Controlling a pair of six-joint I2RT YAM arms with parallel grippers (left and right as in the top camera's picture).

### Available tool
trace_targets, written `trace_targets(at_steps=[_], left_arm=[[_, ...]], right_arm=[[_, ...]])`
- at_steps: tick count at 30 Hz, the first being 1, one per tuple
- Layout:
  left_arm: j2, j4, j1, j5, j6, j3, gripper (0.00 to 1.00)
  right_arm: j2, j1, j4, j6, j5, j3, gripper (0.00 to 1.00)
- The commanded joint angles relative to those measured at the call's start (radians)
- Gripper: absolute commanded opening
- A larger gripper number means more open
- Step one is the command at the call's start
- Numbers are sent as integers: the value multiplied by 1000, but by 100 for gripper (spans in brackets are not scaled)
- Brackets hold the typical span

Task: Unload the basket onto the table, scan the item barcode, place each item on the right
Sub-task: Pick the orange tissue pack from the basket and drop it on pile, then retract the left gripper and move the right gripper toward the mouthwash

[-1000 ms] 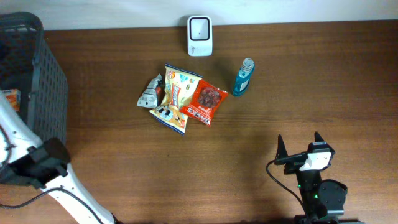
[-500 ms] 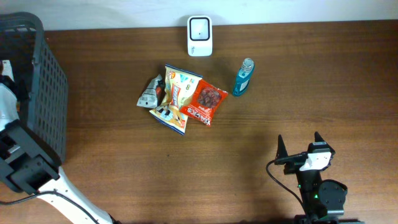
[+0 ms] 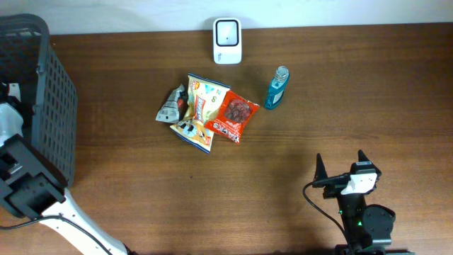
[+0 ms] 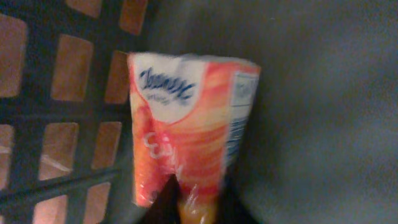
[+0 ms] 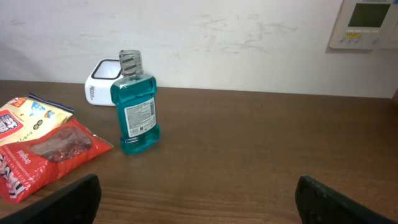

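Since a second ago the left arm has lowered its gripper into the black basket, and the orange patch that showed inside the basket from above is now covered by it. The right arm and the things on the table have not shifted.

From overhead the left gripper is hidden below the basket rim, cut off at the picture's edge. Only the left wrist view shows it: the left gripper appears as two dark, blurred fingers at the bottom edge, closed in on the lower end of the tissue pack, which narrows where they pinch it. The pack is orange with a white top and a dark blue brand name too smeared to read. It lies inside the basket, against the lattice wall. A pale panel of fine print runs down its right edge, and no bars can be made out there.

The right gripper rests near the table's front edge with its jaws spread wide, holding nothing. It is well apart from the white scanner, the blue mouthwash bottle and the snack packets.
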Motion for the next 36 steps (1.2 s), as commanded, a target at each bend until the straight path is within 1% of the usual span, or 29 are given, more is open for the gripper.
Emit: trace_targets(at_steps=[1, 2, 3, 5, 7, 10, 11, 12, 13, 14, 15, 16, 17, 18, 19, 21, 22, 23, 24, 26, 28, 29, 30, 31, 32, 34, 36], left_arm=[[22, -10, 8, -14, 8, -8, 0], [11, -13, 2, -23, -13, -8, 0], [-14, -13, -9, -35, -60, -8, 0], [-114, -12, -39, -40, -155, -8, 0], [-275, 14, -75, -40, -261, -8, 0], [-510, 56, -116, -39, -480, -8, 0], [-549, 63, -128, -28, -504, -8, 0], [-618, 77, -154, 76, -508, -8, 0], [-671, 76, -182, 217, -545, -8, 0], [-715, 48, -230, 483, -657, -8, 0], [-723, 11, -277, 714, -791, -8, 0], [-719, -45, -341, 889, -849, -8, 0], [-716, -135, -418, 930, -847, -8, 0], [-709, -261, -517, 908, -798, -8, 0], [-695, -365, -608, 806, -756, -8, 0], [-642, -531, -771, 455, -755, -8, 0], [-599, -581, -839, 276, -755, -8, 0], [-557, -594, -882, 166, -755, -8, 0], [-463, -594, -936, 50, -755, -8, 0], [-357, -591, -953, 44, -755, -8, 0], [-237, -590, -951, 122, -755, -8, 0], [-194, -586, -952, 185, -755, -8, 2], [-185, -583, -951, 200, -755, -8, 12], [-185, -578, -951, 200, -755, -8, 57], [-194, -573, -951, 200, -754, -4, 99], [-210, -613, -950, 200, -734, 43, 99], [-242, -712, -946, 200, -735, 171, 99]], right_arm=[[-6, 8, -1, 8, 12, -9, 98], [-6, 8, -1, 8, 12, -9, 99], [-6, 8, -1, 8, 12, -9, 98], [-6, 8, -1, 8, 12, -9, 98], [-6, 8, -1, 8, 12, -9, 98], [-6, 8, -1, 8, 12, -9, 98], [-6, 8, -1, 8, 12, -9, 98], [-6, 8, -1, 8, 12, -9, 98], [-6, 8, -1, 8, 12, -9, 98], [-6, 8, -1, 8, 12, -9, 98], [-6, 8, -1, 8, 12, -9, 98], [-6, 8, -1, 8, 12, -9, 98], [-6, 8, -1, 8, 12, -9, 98], [-6, 8, -1, 8, 12, -9, 98], [-6, 8, -1, 8, 12, -9, 98], [-6, 8, -1, 8, 12, -9, 98], [-6, 8, -1, 8, 12, -9, 98], [-6, 8, -1, 8, 12, -9, 98], [-6, 8, -1, 8, 12, -9, 98], [-6, 8, -1, 8, 12, -9, 98], [-6, 8, -1, 8, 12, -9, 98], [-6, 8, -1, 8, 12, -9, 98], [-6, 8, -1, 8, 12, -9, 98], [-6, 8, -1, 8, 12, -9, 98], [-6, 8, -1, 8, 12, -9, 98], [-6, 8, -1, 8, 12, -9, 98], [-6, 8, -1, 8, 12, -9, 98]])
